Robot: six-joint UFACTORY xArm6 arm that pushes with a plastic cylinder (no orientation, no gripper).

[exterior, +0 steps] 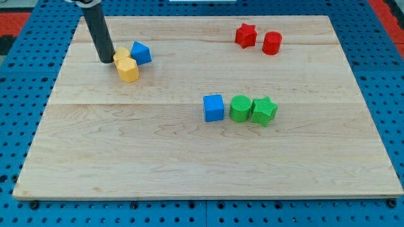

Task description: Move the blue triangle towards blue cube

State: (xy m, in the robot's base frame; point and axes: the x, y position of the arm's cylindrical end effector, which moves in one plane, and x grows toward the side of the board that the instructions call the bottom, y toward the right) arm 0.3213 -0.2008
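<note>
The blue triangle (pixel 141 53) lies at the board's upper left, touching two yellow blocks: a small one (pixel 122 56) and a yellow hexagon (pixel 128 69). My tip (pixel 106 60) rests on the board just to the view's left of the small yellow block, which lies between it and the blue triangle. The blue cube (pixel 214 108) sits near the middle of the board, well to the lower right of the triangle.
A green cylinder (pixel 240 108) and a green star (pixel 264 111) stand in a row to the right of the blue cube. A red star (pixel 245 35) and a red cylinder (pixel 272 43) sit at the upper right. The wooden board (pixel 189 170) lies on a blue pegboard.
</note>
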